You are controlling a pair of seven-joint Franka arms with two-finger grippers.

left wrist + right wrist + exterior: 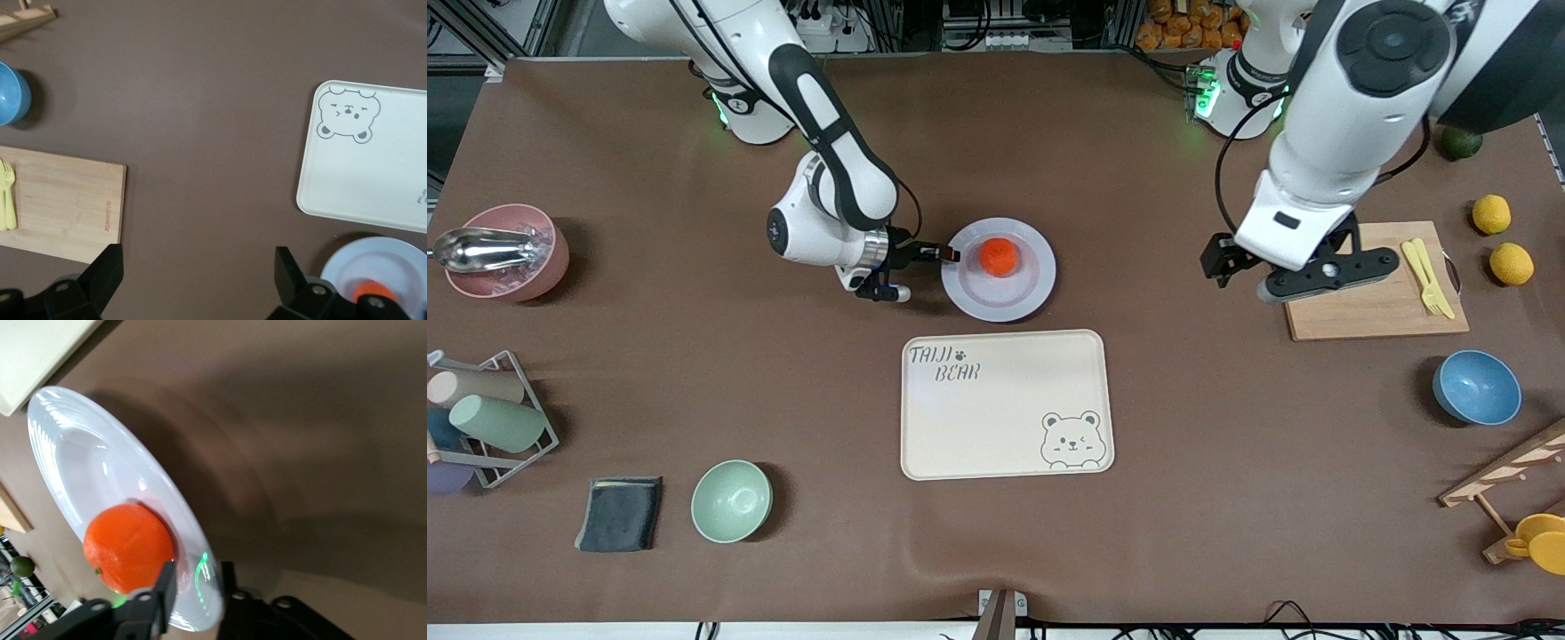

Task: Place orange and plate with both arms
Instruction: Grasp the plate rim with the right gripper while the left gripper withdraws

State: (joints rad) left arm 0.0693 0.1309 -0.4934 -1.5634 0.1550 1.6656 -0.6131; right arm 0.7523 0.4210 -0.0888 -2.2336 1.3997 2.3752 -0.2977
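The plate (pixel 80 463) looks glossy and smooth, catching highlights on its rim. The orange (pixel 128 545) has a slightly dimpled, satiny skin. The brown table cover (pixel 1227 498) looks matt. The cutting board (pixel 1374 302) shows pale wood grain. The tray (pixel 1005 404) looks smooth and matt.

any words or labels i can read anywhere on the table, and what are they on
"TAIJI BEAR" with a small paw mark: printed on a corner of the cream tray, which also carries a drawn bear face at another corner.
Small dark print along one edge of the wooden cutting board: too small to read.
No other readable text.
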